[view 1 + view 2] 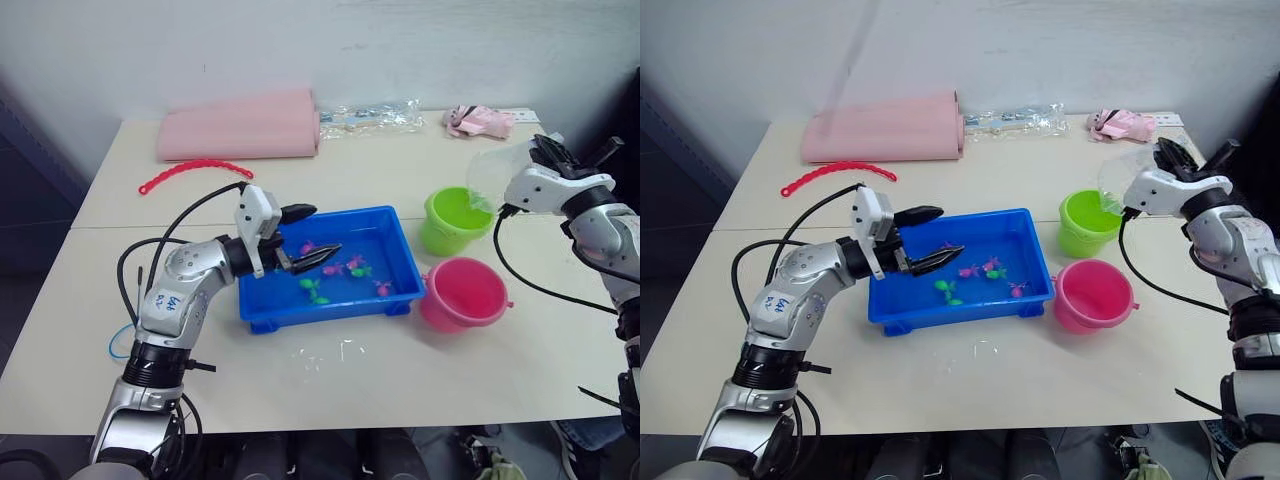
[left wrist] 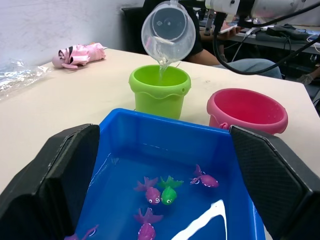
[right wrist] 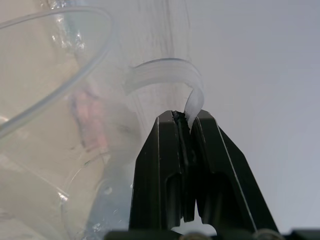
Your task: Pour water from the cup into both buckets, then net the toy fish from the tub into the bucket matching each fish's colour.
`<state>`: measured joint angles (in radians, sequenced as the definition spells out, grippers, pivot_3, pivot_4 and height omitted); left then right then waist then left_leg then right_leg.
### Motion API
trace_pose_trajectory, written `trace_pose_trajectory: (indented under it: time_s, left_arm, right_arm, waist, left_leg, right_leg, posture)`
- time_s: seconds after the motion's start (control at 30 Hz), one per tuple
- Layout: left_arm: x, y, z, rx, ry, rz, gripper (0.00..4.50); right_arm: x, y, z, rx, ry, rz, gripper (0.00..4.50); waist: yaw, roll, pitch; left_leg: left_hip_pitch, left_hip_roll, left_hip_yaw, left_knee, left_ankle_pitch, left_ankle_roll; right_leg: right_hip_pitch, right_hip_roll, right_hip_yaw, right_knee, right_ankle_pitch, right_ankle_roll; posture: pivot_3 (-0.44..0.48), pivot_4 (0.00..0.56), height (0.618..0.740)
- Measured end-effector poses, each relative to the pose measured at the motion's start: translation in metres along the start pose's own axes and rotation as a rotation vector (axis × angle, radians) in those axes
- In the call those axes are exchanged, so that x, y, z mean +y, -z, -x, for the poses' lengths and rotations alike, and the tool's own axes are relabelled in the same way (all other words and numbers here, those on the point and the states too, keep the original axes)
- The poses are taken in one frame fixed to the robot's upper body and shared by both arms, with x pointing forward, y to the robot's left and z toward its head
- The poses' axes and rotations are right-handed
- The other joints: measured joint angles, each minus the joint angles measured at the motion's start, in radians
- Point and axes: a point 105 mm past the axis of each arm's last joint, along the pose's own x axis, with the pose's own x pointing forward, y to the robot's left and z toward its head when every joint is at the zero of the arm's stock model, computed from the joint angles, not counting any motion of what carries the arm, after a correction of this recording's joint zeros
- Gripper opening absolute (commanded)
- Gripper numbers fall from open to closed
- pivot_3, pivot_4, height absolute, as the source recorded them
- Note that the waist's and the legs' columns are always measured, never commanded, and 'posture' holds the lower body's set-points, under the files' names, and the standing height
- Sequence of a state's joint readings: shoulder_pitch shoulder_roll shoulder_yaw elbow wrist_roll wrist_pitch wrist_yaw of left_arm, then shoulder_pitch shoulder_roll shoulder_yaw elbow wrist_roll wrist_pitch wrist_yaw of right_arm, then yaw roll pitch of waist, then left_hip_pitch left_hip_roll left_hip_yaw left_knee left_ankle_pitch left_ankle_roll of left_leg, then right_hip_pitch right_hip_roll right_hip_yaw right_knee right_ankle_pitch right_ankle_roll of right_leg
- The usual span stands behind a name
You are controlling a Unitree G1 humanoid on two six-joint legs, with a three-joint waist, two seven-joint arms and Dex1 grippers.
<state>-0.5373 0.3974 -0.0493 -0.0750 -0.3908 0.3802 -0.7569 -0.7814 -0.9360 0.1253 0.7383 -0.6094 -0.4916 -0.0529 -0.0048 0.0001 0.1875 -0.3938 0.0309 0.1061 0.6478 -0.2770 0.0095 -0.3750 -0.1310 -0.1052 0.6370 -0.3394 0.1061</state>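
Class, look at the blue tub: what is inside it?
The blue tub holds shallow water and small toy fish, pink and green. The open left gripper hangs over its near-left end, and its fingers hide part of the tub's floor.

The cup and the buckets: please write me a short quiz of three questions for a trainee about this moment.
1. True or false: the right gripper is shut on the handle of the cup.
2. Into which bucket is water running now?
A. the pink bucket
B. the green bucket
C. neither
3. Fill in: the left gripper is open above the ____, where the fish float.

Key: 1 true; 2 B; 3 tub.
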Motion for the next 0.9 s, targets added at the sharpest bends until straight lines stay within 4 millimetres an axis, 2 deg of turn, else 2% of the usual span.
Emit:
trace_pose_trajectory:
  time_s: [0.2,0.4,0.6,0.77,0.9]
  left_arm:
    - [0.0,0.0,0.0,0.0,-0.006,0.001,4.5]
    - [0.0,0.0,0.0,-0.003,-0.006,-0.001,4.5]
    - [-0.001,-0.001,0.0,-0.011,0.002,-0.007,4.5]
    - [-0.002,-0.005,-0.001,-0.042,0.013,0.01,4.5]
    - [-0.006,-0.01,0.002,-0.083,0.06,0.034,4.5]
  right_arm:
    - [-0.008,-0.005,0.003,-0.061,0.049,0.105,0.03]
    - [-0.005,-0.013,0.005,-0.118,0.069,0.171,0.03]
    - [-0.002,-0.009,0.012,-0.113,0.091,0.143,0.03]
    - [0.003,-0.001,0.015,-0.063,0.07,-0.02,0.03]
    - [0.002,0.026,0.02,0.071,0.068,-0.487,0.03]
  waist:
    - [0.0,0.0,0.0]
    - [0.0,0.0,0.0]
    - [0.001,0.0,0.0]
    - [0.001,0.0,0.0]
    - [0.001,-0.002,0.001]
  left_leg:
    - [0.0,0.0,0.0,0.0,0.0,0.0]
    - [0.0,0.0,0.0,0.0,0.0,0.0]
    - [0.0,0.0,0.0,0.0,0.0,0.0]
    - [0.0,0.0,0.0,0.001,0.0,0.0]
    - [0.0,0.0,-0.001,0.001,0.0,0.001]
  right_leg:
    - [0.0,0.0,0.0,0.0,0.0,0.0]
    - [0.0,0.0,0.0,0.0,0.0,0.0]
    - [0.0,0.0,0.0,0.0,0.0,0.0]
    - [0.0,0.0,0.0,0.0,0.0,0.0]
    - [0.002,0.001,-0.002,0.0,0.0,0.0]
  posture:
    - [0.0,0.15,0.74]
    - [0.0,0.15,0.74]
    - [0.0,0.15,0.74]
    - [0.0,0.15,0.74]
    - [0.0,0.15,0.74]
